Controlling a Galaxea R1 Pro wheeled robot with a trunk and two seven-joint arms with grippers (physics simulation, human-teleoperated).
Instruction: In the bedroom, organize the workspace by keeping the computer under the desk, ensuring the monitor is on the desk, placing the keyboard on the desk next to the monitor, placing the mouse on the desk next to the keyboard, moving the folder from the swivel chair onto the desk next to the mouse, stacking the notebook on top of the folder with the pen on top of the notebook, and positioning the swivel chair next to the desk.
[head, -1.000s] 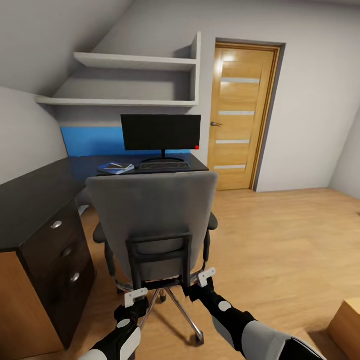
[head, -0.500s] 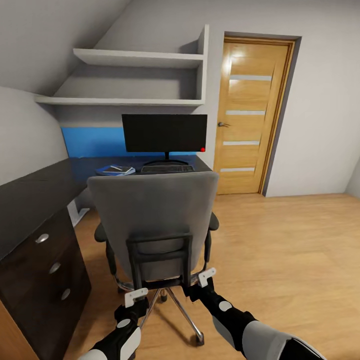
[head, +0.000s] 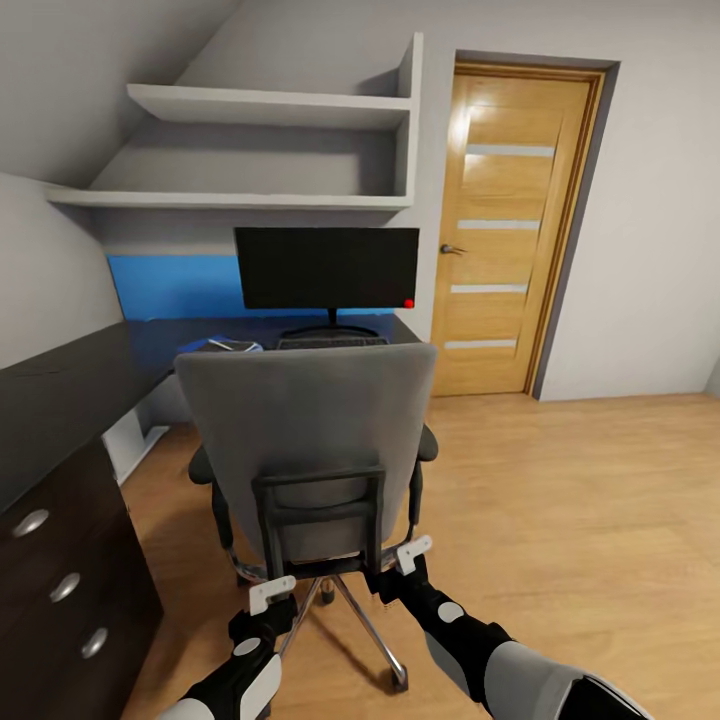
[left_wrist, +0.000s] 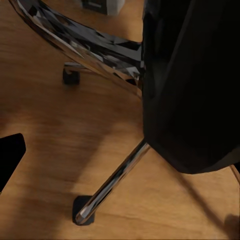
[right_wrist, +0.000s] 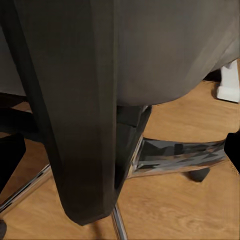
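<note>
The swivel chair stands right in front of me, its grey back towards me. My left gripper and right gripper are at the foot of its black back frame, both with fingers spread. In the right wrist view, the chair's back frame stands between the wide-apart fingers. The chair's chrome base is on the floor. Beyond the chair, on the desk, stand the monitor and the keyboard. The blue folder with the grey notebook on it peeks past the chair back. The pen lies on the notebook; the mouse is hidden.
The desk's black drawer unit is close on my left, with the white desk leg further back. Wall shelves hang above the desk. A wooden door is at the right, with open wood floor before it.
My view has moved forward towards the desk. The drawer unit slid down and left, the door right. The chair and both grippers keep the same place in the picture.
</note>
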